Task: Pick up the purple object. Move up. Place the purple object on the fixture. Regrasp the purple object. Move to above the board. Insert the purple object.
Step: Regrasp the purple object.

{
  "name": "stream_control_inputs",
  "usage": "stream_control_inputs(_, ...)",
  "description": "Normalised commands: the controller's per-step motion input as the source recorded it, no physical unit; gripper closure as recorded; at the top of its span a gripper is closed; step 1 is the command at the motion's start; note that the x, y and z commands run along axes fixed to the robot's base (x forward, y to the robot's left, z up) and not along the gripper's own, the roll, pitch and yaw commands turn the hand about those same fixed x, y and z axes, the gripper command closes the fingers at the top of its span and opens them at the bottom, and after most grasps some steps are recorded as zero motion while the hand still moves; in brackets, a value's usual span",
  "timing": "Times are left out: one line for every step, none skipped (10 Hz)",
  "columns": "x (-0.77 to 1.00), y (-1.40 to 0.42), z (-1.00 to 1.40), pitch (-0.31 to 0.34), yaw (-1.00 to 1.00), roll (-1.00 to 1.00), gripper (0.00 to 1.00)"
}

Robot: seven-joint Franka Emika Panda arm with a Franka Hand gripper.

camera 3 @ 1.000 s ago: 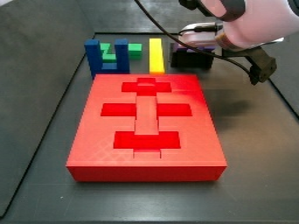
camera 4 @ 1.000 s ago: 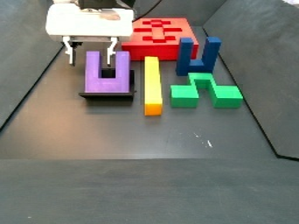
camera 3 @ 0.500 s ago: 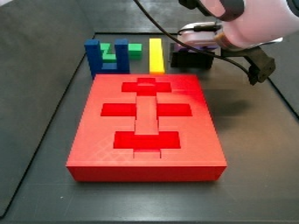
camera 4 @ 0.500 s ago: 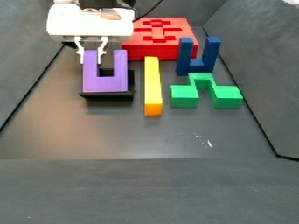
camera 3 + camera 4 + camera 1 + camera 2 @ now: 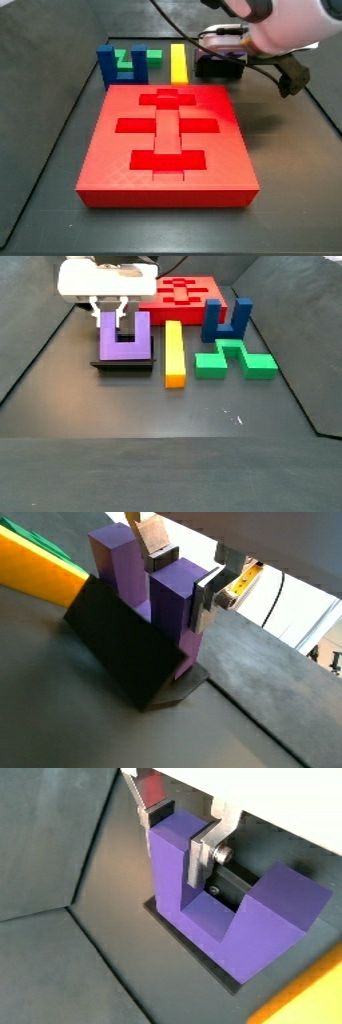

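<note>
Purple object [image 5: 123,340] stands on your black fixture [image 5: 124,363], prongs up. Your gripper [image 5: 107,308] sits over it, fingers [image 5: 199,858] squeezing one prong.

Dark grey floor [image 5: 160,446] carries the red board [image 5: 185,294] at the far end. Nearer lie the yellow bar [image 5: 174,352], green block [image 5: 233,360], blue U-shaped block [image 5: 227,321] and, left, the fixture [image 5: 127,363]. The gripper [image 5: 111,314] hangs above the fixture.
</note>
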Motion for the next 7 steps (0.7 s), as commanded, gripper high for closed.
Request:
stream_control_inputs(0.0,0.0,0.0,0.0,0.0,0.0,1.0)
stream_control_inputs(0.0,0.0,0.0,0.0,0.0,0.0,1.0)
stream_control_inputs(0.0,0.0,0.0,0.0,0.0,0.0,1.0)
stream_control_inputs(0.0,0.0,0.0,0.0,0.0,0.0,1.0)
stream_control_inputs(0.0,0.0,0.0,0.0,0.0,0.0,1.0)
stream_control_inputs(0.0,0.0,0.0,0.0,0.0,0.0,1.0)
stream_control_inputs(0.0,0.0,0.0,0.0,0.0,0.0,1.0)
